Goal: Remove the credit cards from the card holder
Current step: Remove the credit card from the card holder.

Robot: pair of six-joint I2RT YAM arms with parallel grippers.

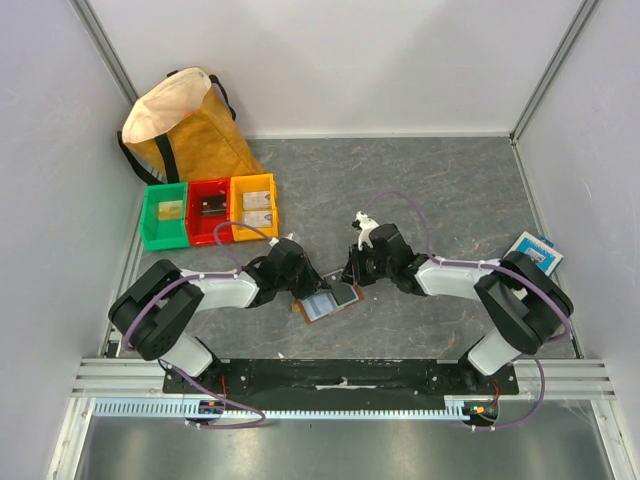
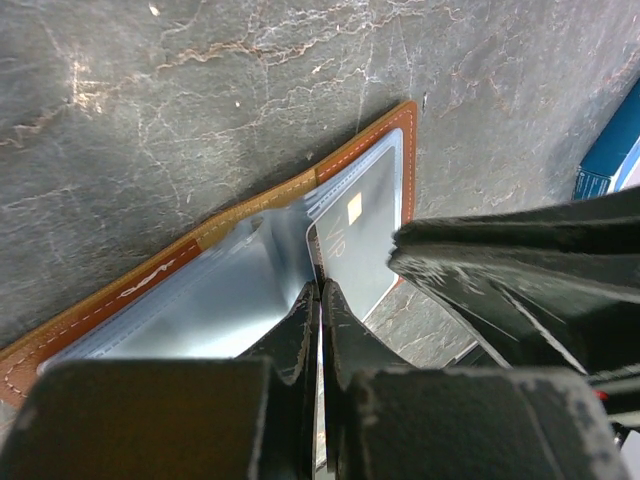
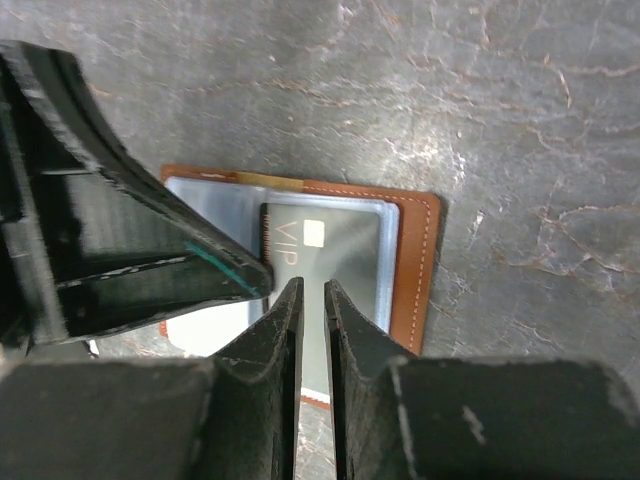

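The brown card holder (image 1: 326, 302) lies open on the grey table between the two arms, pale blue-grey inside. In the left wrist view its brown rim (image 2: 160, 270) frames clear sleeves, and a grey credit card marked VIP (image 2: 357, 235) sits in the right sleeve. The card also shows in the right wrist view (image 3: 335, 240). My left gripper (image 2: 321, 292) is shut, its tips down at the holder's middle fold. My right gripper (image 3: 308, 288) hovers over the VIP card with only a narrow slit between its fingers, holding nothing. The two grippers are almost touching.
Green (image 1: 165, 217), red (image 1: 210, 210) and yellow (image 1: 253, 205) bins stand at the back left, with a tan bag (image 1: 185, 125) behind them. A blue-and-white packet (image 1: 536, 252) lies at the right edge near the right arm's elbow.
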